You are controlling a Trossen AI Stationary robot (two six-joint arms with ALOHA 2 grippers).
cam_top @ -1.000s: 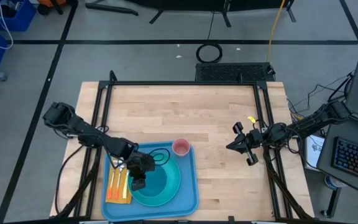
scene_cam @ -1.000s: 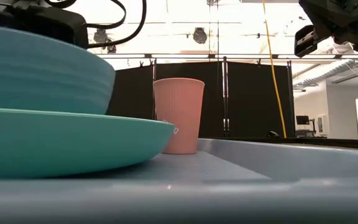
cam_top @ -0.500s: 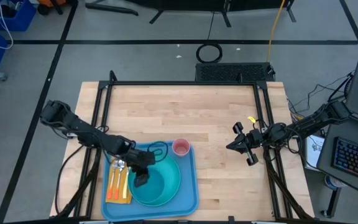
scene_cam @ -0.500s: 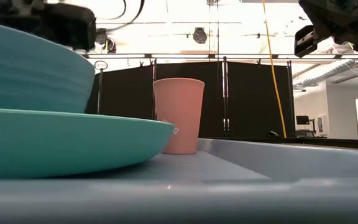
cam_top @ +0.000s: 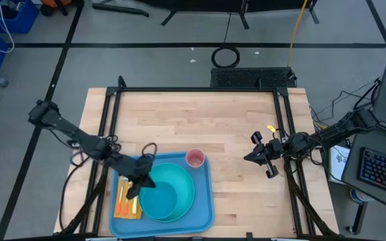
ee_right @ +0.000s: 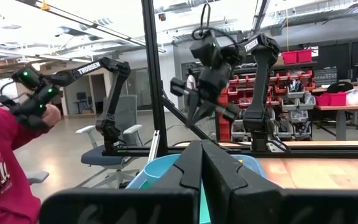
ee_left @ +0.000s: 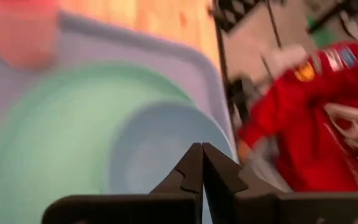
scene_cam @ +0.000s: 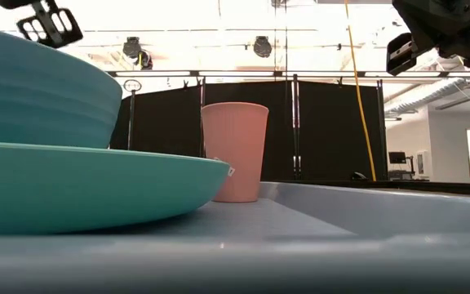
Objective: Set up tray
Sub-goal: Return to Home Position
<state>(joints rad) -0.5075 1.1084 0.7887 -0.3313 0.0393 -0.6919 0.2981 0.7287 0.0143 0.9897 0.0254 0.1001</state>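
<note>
The light-blue tray (cam_top: 203, 204) lies at the table's near edge. On it rests a teal plate (cam_top: 179, 177) that carries a blue bowl (cam_top: 158, 202). A pink cup (cam_top: 195, 158) stands upright at the tray's far right corner. Orange and yellow utensils (cam_top: 124, 203) lie along the tray's left side. My left gripper (cam_top: 141, 182) hangs shut above the plate's left rim, touching nothing; its own view shows the fingertips (ee_left: 211, 163) together over the bowl (ee_left: 160, 146). My right gripper (cam_top: 256, 155) is shut and raised near the table's right edge.
Bare wooden table top (cam_top: 200, 120) lies beyond and to the right of the tray. A black frame (cam_top: 200, 89) runs round the table. A person in a red sleeve (ee_left: 316, 106) stands past the table's near edge.
My left gripper has risen off the bowl and plate, rolling as it went. In the low view it has climbed to the top of the picture. The bowl has shifted slightly toward the table's left on the plate.
</note>
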